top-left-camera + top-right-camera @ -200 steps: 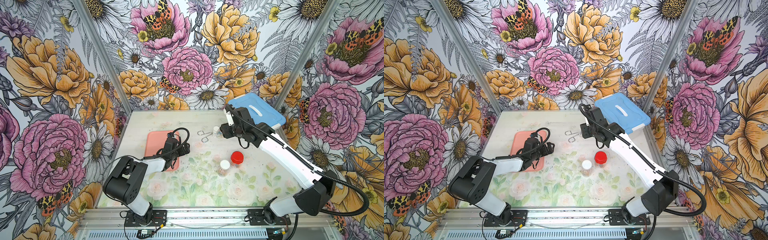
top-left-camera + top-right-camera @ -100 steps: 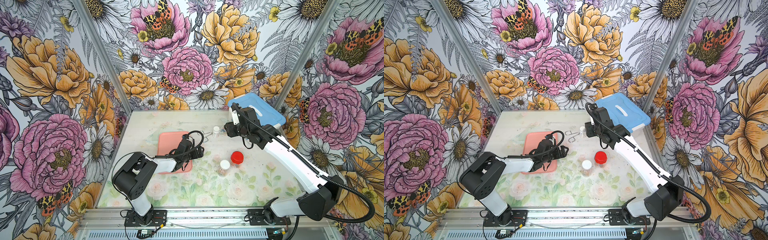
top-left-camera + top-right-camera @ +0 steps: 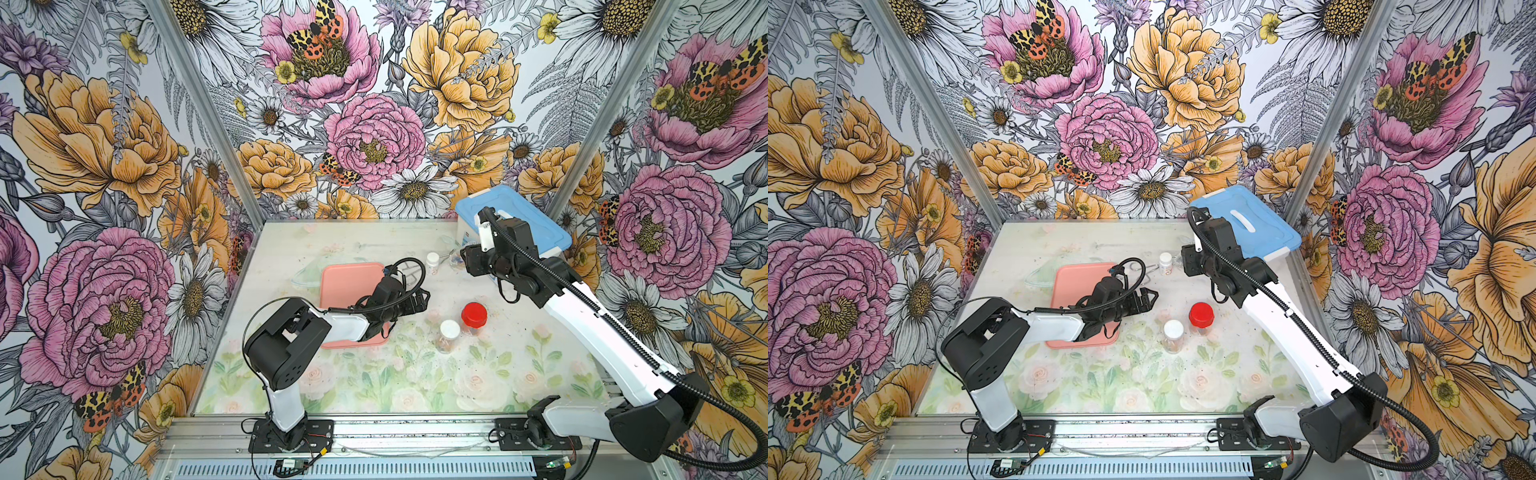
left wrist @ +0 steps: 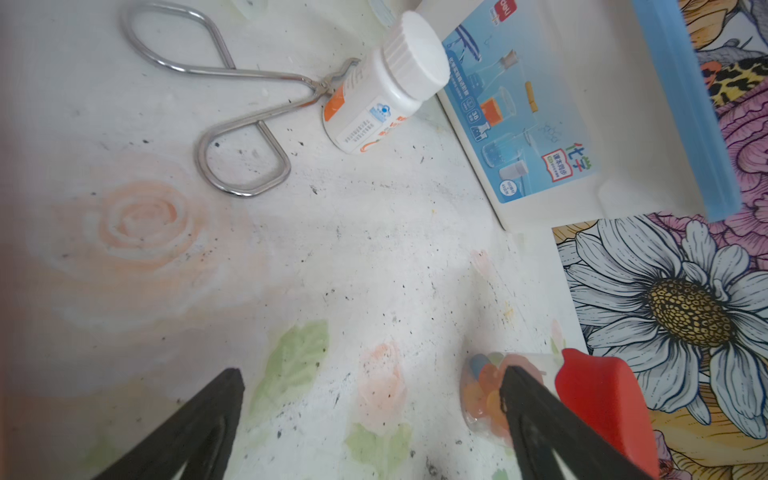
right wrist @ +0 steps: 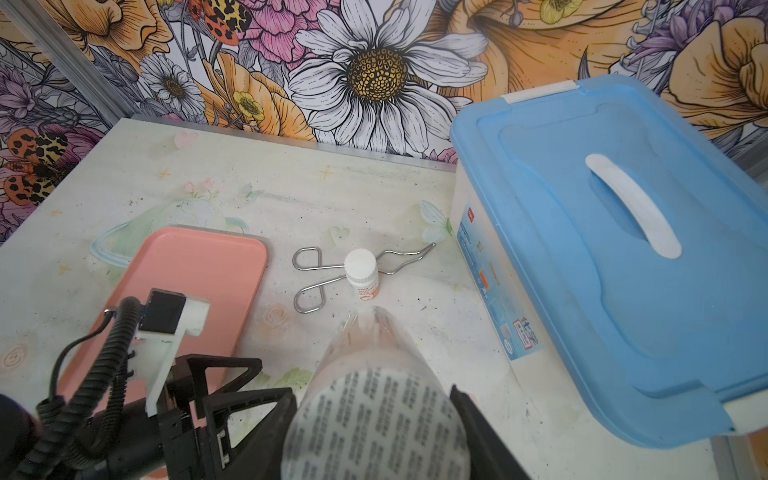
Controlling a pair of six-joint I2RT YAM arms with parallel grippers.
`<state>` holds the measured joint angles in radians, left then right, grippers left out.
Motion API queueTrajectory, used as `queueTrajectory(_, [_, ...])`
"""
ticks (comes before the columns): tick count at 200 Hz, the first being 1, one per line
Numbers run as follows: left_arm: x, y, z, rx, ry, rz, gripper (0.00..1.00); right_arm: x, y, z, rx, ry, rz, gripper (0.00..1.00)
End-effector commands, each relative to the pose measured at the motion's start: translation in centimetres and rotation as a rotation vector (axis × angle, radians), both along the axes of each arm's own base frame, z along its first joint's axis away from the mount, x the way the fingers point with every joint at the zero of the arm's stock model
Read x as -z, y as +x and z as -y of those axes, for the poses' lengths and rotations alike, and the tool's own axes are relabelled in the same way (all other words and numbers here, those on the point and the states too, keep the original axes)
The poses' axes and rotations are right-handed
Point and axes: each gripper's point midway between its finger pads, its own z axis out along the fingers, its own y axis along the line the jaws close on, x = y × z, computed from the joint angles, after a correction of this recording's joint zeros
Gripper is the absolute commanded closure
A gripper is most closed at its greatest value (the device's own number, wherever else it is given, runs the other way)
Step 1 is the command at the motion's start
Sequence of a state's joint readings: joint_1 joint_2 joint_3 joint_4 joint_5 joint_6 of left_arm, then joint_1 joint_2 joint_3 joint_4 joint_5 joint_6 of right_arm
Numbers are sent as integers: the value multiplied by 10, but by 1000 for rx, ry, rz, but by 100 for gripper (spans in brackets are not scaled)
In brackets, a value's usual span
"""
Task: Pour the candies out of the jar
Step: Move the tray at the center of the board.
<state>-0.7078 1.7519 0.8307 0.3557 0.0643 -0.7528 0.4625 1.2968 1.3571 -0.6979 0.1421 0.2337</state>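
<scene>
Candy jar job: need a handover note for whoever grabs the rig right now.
Left pincer: open, empty, low beside the pink tray, facing the red-lidded jar.
Right pincer: shut on a clear jar, held up near the blue-lidded box; contents unclear.
Candies show inside the red-lidded jar; it and the white-lidded jar stand capped mid-table.
Done: nothing poured, no candies on the tray.
Left: uncap, pour.
</scene>
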Motion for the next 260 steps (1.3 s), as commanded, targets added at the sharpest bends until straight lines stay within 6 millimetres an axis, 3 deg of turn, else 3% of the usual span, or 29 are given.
queueTrajectory(1, [-21,8,-31,-68,15,46,1,-13,6,2,10,20,55,62])
queueTrajectory(39, [-11,-2,-71,-118,168,39,1,-7,11,0,19,27,47,62])
queueTrajectory(67, [5,-4,-78,-125,216,21,1,-9,12,-2,15,43,54,63])
queueTrajectory(99, [26,-4,-63,-84,232,-16,1,-8,9,-3,8,53,55,63])
queueTrajectory(143, [38,-6,-30,-19,221,-41,1,-9,5,0,12,52,64,64])
queueTrajectory(180, [24,-12,14,64,151,-32,1,-12,4,1,9,50,72,64])
queueTrajectory(186, [37,-14,20,76,163,-53,1,-12,4,1,9,51,73,64])
queueTrajectory(216, [29,-16,43,109,103,-53,1,-11,4,0,3,52,70,64])
queueTrajectory(240, [17,-10,29,82,100,-26,1,-8,6,-6,-16,62,57,64])
queueTrajectory(242, [4,-9,27,77,82,-4,1,-8,6,-6,-18,64,57,64])
queueTrajectory(260, [-16,1,-6,44,66,35,1,-6,9,-15,-45,82,40,64])
